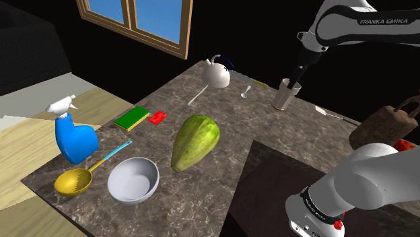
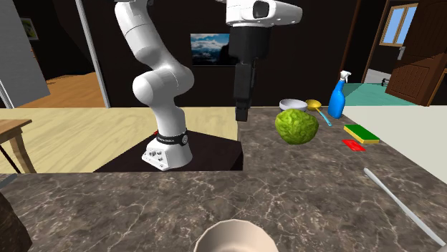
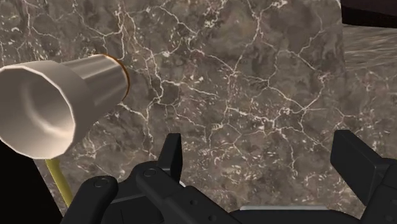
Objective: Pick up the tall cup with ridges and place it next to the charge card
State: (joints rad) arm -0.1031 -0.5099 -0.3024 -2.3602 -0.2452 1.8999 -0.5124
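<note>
Open gripper beside the tall cup, holding nothing.

The two black fingers stand wide apart, with only the bare marble table between them. The pale cup, its wall cut in flat ridges, is outside the gap, off to one finger's side and untouched. In the shoulder view the cup stands upright near the table's far edge, with the gripper hanging over its rim. The red card lies flat just beside a green sponge, well apart from the cup and toward that view's left. Between them are a spoon and a white kettle, and a green melon lies nearer the camera. Farther out, at the table's near left end, are a grey bowl, a yellow ladle and a blue spray bottle.
</note>
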